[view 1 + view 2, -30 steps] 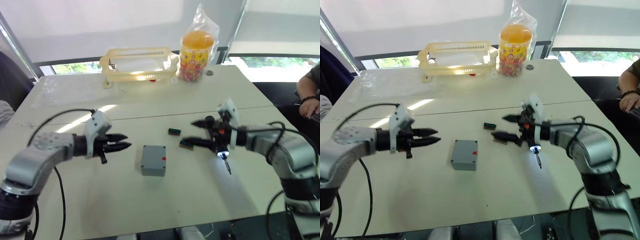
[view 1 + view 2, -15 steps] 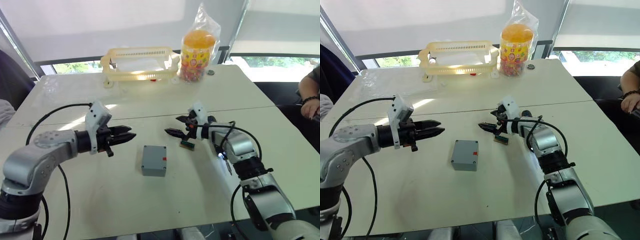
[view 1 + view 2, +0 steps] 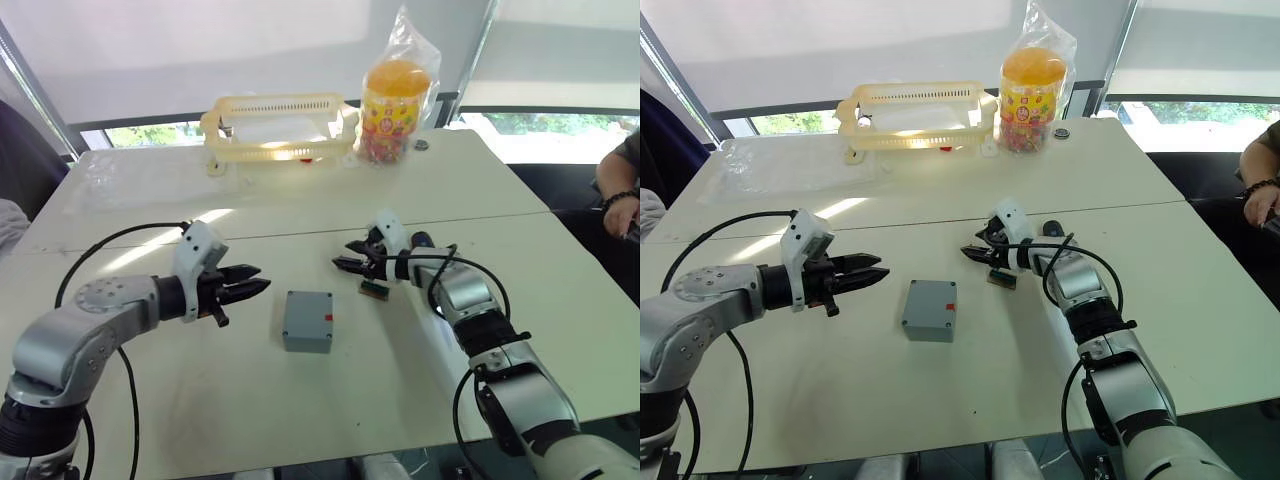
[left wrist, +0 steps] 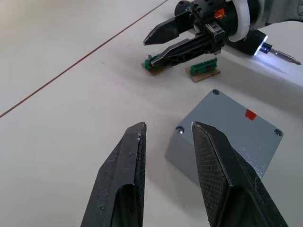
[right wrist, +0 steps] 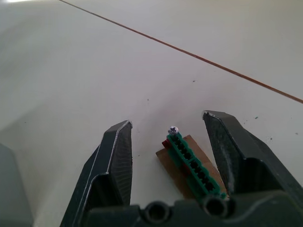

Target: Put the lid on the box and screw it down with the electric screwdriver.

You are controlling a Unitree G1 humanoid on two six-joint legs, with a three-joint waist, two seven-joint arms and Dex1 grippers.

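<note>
We see a white table (image 3: 400,390) carrying the grey box (image 3: 307,320) at its middle, two small green blocks (image 3: 375,289) just beyond, and a yellow basket (image 3: 275,127) beside a bagged jar (image 3: 392,98) at the far edge.

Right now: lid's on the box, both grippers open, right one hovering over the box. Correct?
Not quite. The right gripper hovers over a small green block, as the right wrist view shows; the box sits apart from it, nearer the left gripper. The rest holds: the lid is on the box and both grippers are open.
</note>
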